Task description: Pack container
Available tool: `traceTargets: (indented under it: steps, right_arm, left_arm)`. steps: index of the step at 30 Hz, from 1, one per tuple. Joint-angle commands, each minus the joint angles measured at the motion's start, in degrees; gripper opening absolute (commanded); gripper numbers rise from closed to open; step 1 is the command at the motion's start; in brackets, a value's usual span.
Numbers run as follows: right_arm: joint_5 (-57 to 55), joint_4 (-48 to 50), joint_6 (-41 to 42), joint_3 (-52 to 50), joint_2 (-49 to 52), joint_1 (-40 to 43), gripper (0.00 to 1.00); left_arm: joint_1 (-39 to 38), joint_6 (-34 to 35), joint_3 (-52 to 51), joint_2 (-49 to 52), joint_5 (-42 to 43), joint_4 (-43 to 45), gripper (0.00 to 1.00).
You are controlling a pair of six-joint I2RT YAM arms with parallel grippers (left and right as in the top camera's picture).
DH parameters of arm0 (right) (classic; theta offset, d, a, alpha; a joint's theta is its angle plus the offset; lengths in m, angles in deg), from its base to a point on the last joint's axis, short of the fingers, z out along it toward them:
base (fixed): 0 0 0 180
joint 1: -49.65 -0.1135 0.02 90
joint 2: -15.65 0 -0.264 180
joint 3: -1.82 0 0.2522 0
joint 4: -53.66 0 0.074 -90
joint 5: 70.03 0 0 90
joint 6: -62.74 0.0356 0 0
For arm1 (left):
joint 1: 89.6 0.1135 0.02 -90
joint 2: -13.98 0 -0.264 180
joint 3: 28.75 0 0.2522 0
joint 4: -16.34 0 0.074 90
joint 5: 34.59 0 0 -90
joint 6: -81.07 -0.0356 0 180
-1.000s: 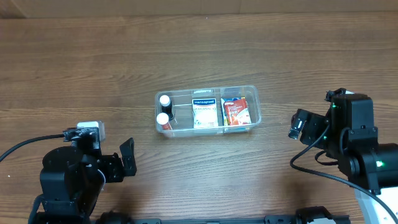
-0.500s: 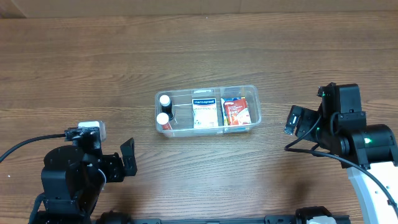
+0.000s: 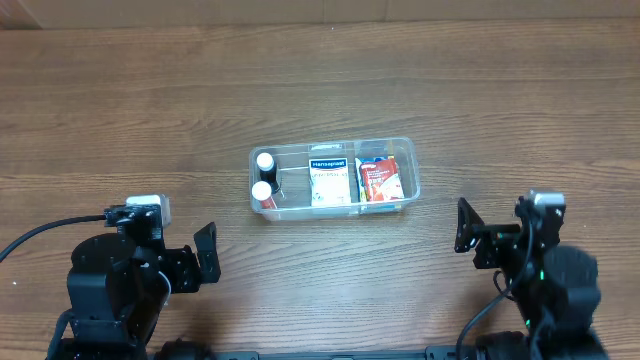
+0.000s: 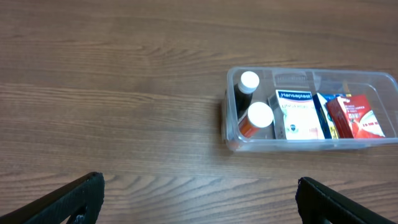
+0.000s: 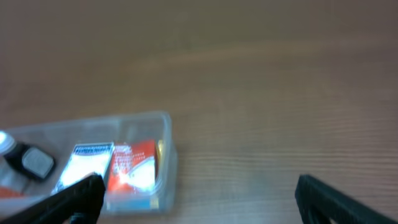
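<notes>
**Overhead.** The right arm has pulled back since half a second ago. Its body was then level with the container, and it now sits low at the table's near right edge. The right gripper (image 3: 465, 226) points left and is well apart from the container (image 3: 333, 152). The left gripper (image 3: 206, 255) has not moved and is at the near left, also well apart from the tub. The container lies in the middle of the wooden table (image 3: 320, 80), unchanged. It holds two white-capped bottles (image 3: 264, 162) at its left end, a white Hansaplast box (image 3: 328, 180) in the middle and a red box (image 3: 378, 180) at the right. From above, both grippers are seen edge-on, so the spread of their fingers is hard to judge.

**Left wrist.** This view shows the spread. The left gripper (image 4: 199, 186) has its fingers (image 4: 74, 196) set wide, one in each lower corner, with nothing between them. The container (image 4: 311, 73) lies ahead and to the right. The bottles (image 4: 260, 115) stand upright, the Hansaplast box (image 4: 293, 113) leans beside them, and a blue box (image 4: 323, 115) sits between it and the red box (image 4: 354, 117).

**Right wrist.** The picture is blurred. The right gripper (image 5: 199, 183) also has its fingers (image 5: 323, 193) spread wide and empty. The container (image 5: 166, 155) is at the lower left, its red box (image 5: 130, 168) nearest the end wall.
</notes>
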Motion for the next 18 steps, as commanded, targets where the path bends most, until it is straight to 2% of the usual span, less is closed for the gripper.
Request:
traceTargets:
  steps: [1, 6, 13, 18]
  right_arm:
    - [3.19, 7.58, -4.59, -7.15, -8.09, -0.17, 1.0]
    - [3.93, 17.75, -9.46, -14.29, -14.36, -0.15, 1.0]
    - [4.02, 24.06, -9.86, -23.91, -19.63, -0.15, 1.0]
    - [5.27, 20.61, -9.62, -27.12, -19.63, 0.44, 1.0]
  left_arm:
    - [-0.33, 0.83, 0.0, -0.13, -0.37, 0.13, 1.0]
    - [-0.33, 0.83, 0.0, -0.13, -0.37, 0.13, 1.0]
    - [-0.33, 0.83, 0.0, -0.13, -0.37, 0.13, 1.0]
    - [-0.33, 0.83, 0.0, -0.13, -0.37, 0.13, 1.0]
